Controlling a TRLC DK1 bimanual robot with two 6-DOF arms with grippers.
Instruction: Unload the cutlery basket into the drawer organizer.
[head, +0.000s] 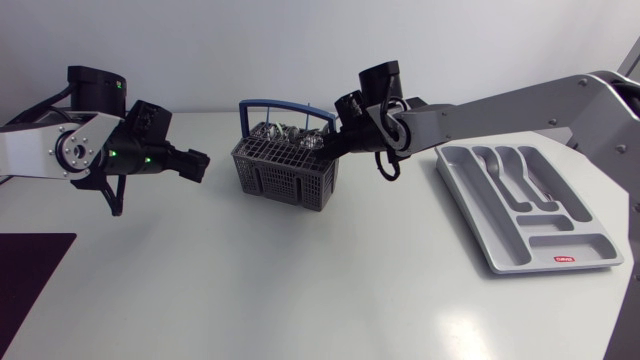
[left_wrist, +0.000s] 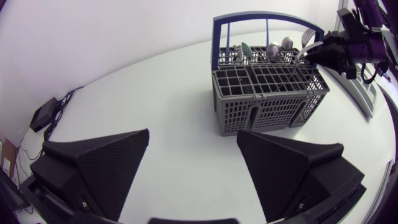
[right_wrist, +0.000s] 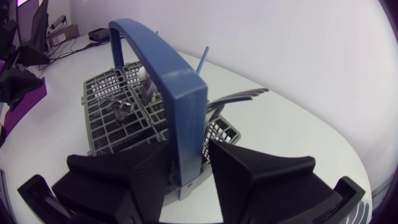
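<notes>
The grey cutlery basket (head: 285, 170) (left_wrist: 267, 93) (right_wrist: 118, 112) stands at the table's middle back, with spoons and forks (head: 290, 132) (left_wrist: 277, 50) upright in its far compartments. My right gripper (head: 330, 140) (right_wrist: 188, 149) (left_wrist: 314, 53) is at the basket's right end, its fingers pressed on both sides of the blue handle (right_wrist: 168, 68) (head: 285, 103). A fork (right_wrist: 239, 96) leans out just beyond the handle. My left gripper (head: 200, 165) (left_wrist: 193, 134) hangs open to the left of the basket, apart from it. The grey drawer organizer (head: 530, 205) (left_wrist: 367, 93) lies at the right.
A dark mat (head: 30, 290) (right_wrist: 25, 93) covers the table's front left corner. A small black box with a cable (left_wrist: 43, 113) sits far off at the table's edge beyond my left gripper.
</notes>
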